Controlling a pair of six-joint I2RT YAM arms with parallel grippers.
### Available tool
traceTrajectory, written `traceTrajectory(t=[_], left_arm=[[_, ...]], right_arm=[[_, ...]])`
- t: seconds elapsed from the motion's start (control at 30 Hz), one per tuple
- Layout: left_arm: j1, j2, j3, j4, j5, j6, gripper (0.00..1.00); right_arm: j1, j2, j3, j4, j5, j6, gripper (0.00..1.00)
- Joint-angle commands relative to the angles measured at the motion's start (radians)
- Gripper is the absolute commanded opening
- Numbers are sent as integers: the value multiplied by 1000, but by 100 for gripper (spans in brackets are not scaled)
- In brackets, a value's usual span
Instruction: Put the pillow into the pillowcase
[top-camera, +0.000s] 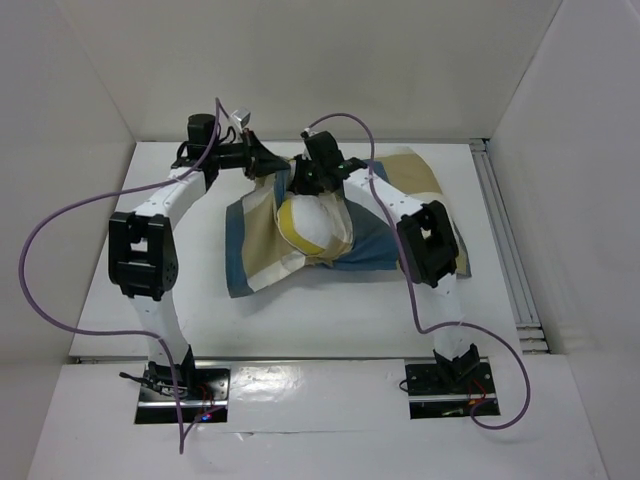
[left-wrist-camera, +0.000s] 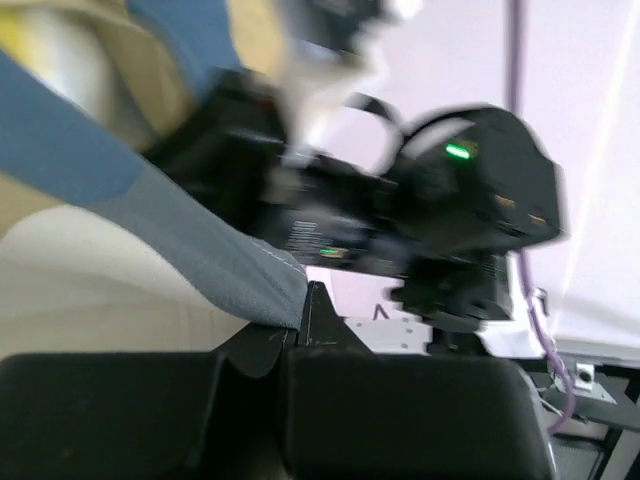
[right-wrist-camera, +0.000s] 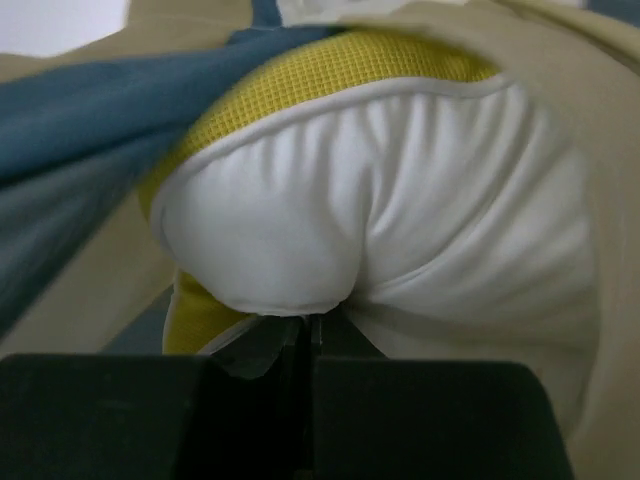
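White-walled enclosure, white worktop (top-camera: 330, 320): the left pincer (left-wrist-camera: 303, 318) clenches the blue hem of the pillowcase (top-camera: 255, 255), apparently holding its mouth open; the right pincer (right-wrist-camera: 310, 328), clamped on the pillow (right-wrist-camera: 380, 200), has it bulging just ahead, partly inside the cover.

White table (top-camera: 320, 320) w/ checked pillowcase (top-camera: 258, 252) lying on it, ctr-rear.

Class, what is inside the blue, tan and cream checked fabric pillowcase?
A soft white quilted pillow with yellow edging shows at the opening. The pillowcase covers the rest, hiding how deep it sits.
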Motion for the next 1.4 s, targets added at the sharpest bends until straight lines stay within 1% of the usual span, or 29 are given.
traceTrajectory(t=[0.0,0.07,0.13,0.2,0.23,0.3,0.33,0.37,0.4,0.43,0.47,0.57,0.6,0.63,0.67,0.7,0.77,0.8,0.83,0.97,1.03,1.1,1.13,1.17,1.2,1.23,1.27,1.33,1.37], left_arm=[[-36,-46,120,292,132,-107,0],[-68,-46,107,378,186,-141,0],[-97,-69,78,408,224,-132,0],[-108,-87,39,390,261,-94,0],[-108,-100,28,370,273,-69,0],[-108,-100,7,211,293,59,0],[-108,-100,7,115,293,130,0],[-99,-100,7,3,254,211,0],[-99,-91,7,-170,229,335,0],[-75,-90,-2,-226,211,375,0],[-65,-75,-14,-258,200,403,0],[-25,-64,-44,-291,166,428,0],[-16,-55,-44,-291,157,428,0],[-7,-42,-27,-308,148,445,0],[2,-31,-10,-353,135,457,0],[18,-19,7,-375,135,477,0],[30,18,53,-400,126,489,0],[41,31,74,-447,114,501,0],[41,43,96,-476,102,543,0],[50,67,131,-501,59,554,0],[50,96,165,-510,59,545,0],[50,123,227,-548,11,523,0],[41,150,260,-603,-68,532,0],[41,162,293,-604,-105,544,6],[41,175,368,-680,-140,560,18],[32,186,402,-723,-168,578,43],[32,186,425,-762,-205,612,52],[32,152,427,-841,-277,643,62],[32,120,403,-852,-374,653,70]], right_arm=[[23,152,70,-171,-42,-10,0],[9,241,230,-224,-73,-10,0],[-12,316,373,-250,-83,1,0],[-32,330,413,-249,-106,30,0],[-58,330,394,-231,-143,45,0],[-84,280,323,-125,-178,101,0],[-104,212,220,-76,-188,120,0],[-113,173,166,20,-201,139,0],[-113,136,115,62,-202,168,0],[-124,72,39,91,-202,177,0],[-124,45,12,128,-202,177,0],[-133,-46,-60,159,-202,188,22],[-133,-73,-80,168,-202,197,41],[-133,-99,-102,168,-202,197,54],[-133,-125,-140,178,-192,197,64],[-133,-174,-154,169,-192,197,70],[-133,-211,-180,149,-182,197,76],[-133,-243,-180,138,-182,188,78],[-133,-255,-192,123,-182,188,78],[-133,-309,-202,81,-182,168,79],[-133,-355,-257,72,-182,168,79],[-120,-395,-313,61,-144,135,79],[-89,-430,-326,12,-108,95,81],[-69,-444,-335,-14,-72,70,83],[-48,-453,-335,-38,-41,47,84],[-25,-453,-346,-69,25,29,85],[20,-464,-346,-124,56,-8,87],[54,-464,-346,-160,137,-42,89],[65,-464,-346,-190,153,-66,90]])
